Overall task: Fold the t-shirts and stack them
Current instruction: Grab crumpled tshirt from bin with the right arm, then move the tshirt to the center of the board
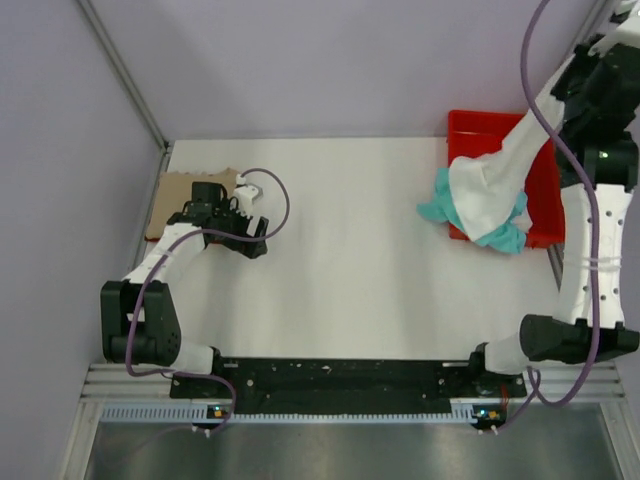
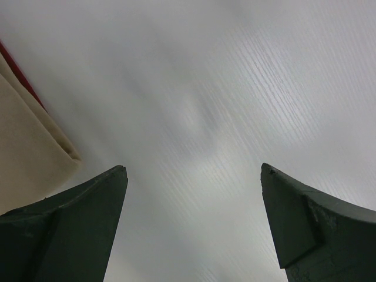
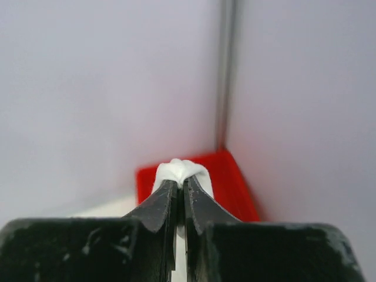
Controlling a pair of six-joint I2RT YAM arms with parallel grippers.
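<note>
While the right arm (image 1: 590, 250) reaches high over the far right corner, the top view shows a white t-shirt (image 1: 480, 185) hanging from the right jaws in a long drape. Its lower end bunches over the left rim of a red bin (image 1: 475, 125). A teal t-shirt (image 1: 500, 238) lies crumpled under that white cloth, spilling over the bin's rim onto the white surface (image 1: 350, 250). A tan t-shirt (image 1: 185, 190) lies flat at the far left edge of the surface, with the left arm (image 1: 170, 255) bent low beside it and its black wrist end over the shirt's right edge.

Seen from the left wrist, the left jaws stand wide apart and released, with nothing between them, just above the bare surface; a folded corner of the tan t-shirt sits at the left, beside one finger (image 2: 88, 217).

Seen from the right wrist, the right jaws are clenched tight on a pinch of the white t-shirt, with the red bin below and behind.
</note>
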